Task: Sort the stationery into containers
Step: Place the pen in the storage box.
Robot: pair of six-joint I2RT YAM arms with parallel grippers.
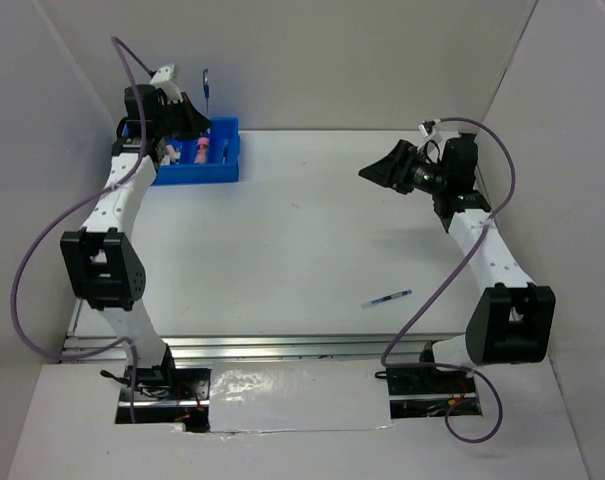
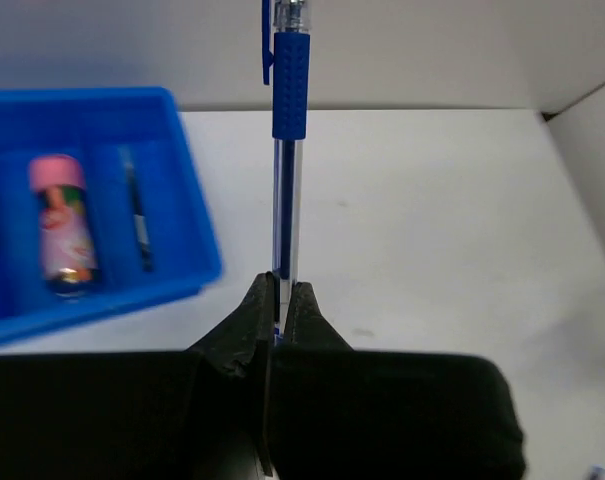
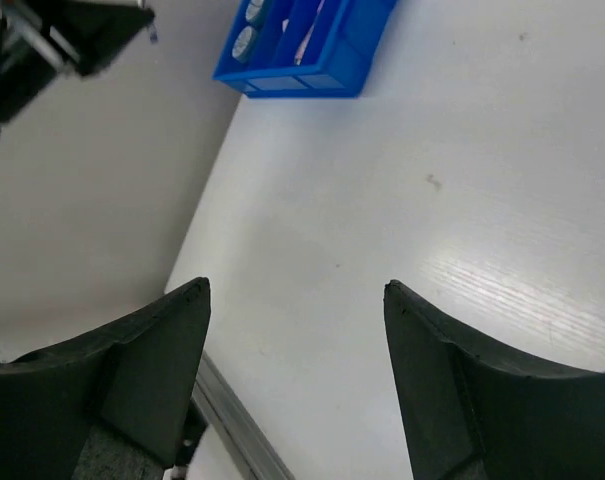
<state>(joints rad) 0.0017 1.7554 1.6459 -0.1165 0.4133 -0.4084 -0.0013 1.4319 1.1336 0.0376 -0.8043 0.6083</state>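
1. The left gripper [image 2: 282, 300] is clamping a thin blue plastic pen [image 2: 289, 150] upright, near the rectangular bright blue plastic tray [image 2: 187, 190] at the far left corner.
2. The right gripper [image 3: 296, 290] is hanging toward the far right corner, fingers apart, holding nothing.
3. A second thin blue pen [image 1: 387, 298] is lying close to the near edge.

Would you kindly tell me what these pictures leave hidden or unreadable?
Top view: the left gripper covers the tray's left end.
Left wrist view: the held pen's lower end is hidden between the fingers; the picture edge crops the tray.
Right wrist view: the tray's contents are too small, and the top edge cuts it.
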